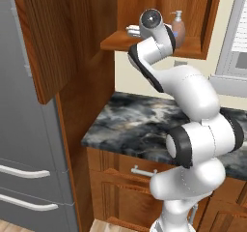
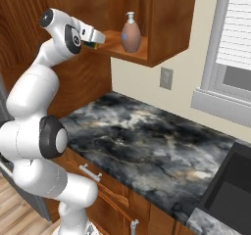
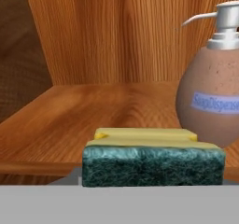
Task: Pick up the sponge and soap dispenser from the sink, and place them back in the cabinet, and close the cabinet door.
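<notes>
sponge (image 3: 151,160) sits pinched in the pincer (image 2: 95,39) over the cabinet (image 2: 166,18) shelf, beside the soap dispenser (image 2: 131,33).

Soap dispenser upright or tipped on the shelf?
Upright: the soap dispenser stands on its base on the cabinet shelf, pump on top.

Yellow sponge (image 3: 149,154) with dark green scrub face, orange-brown soap dispenser (image 3: 212,97) with bluish label, reddish-brown wooden cabinet (image 3: 116,36)
</notes>
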{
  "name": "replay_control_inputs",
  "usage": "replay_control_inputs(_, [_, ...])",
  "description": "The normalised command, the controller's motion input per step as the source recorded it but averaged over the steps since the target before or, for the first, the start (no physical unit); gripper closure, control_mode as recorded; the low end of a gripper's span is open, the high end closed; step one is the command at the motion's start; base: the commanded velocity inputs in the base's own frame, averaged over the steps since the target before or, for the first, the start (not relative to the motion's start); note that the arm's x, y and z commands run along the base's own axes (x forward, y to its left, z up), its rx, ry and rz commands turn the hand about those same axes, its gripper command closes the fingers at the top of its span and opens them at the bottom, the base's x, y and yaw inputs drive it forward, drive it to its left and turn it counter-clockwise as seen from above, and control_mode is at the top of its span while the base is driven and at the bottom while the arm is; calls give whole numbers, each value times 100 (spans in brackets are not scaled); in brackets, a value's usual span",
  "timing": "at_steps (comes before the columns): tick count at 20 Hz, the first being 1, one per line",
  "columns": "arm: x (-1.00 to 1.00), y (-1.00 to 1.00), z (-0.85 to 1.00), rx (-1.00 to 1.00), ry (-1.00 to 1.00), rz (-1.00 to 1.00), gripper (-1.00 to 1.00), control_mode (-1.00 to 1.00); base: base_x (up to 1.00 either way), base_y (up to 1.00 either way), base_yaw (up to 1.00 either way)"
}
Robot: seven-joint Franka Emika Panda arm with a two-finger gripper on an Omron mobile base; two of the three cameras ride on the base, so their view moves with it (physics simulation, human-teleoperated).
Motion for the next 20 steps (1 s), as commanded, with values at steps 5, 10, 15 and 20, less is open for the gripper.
replay_control_inputs(5, [23,-3,-5,0,0,0,100,-100,0,0,0])
replay_control_inputs(10, [22,-2,-6,0,0,0,100,-100,0,0,0])
replay_control_inputs(15, [25,-1,-6,0,0,0,100,-100,0,0,0])
replay_control_inputs(20, [24,-1,-6,0,0,0,100,-100,0,0,0])
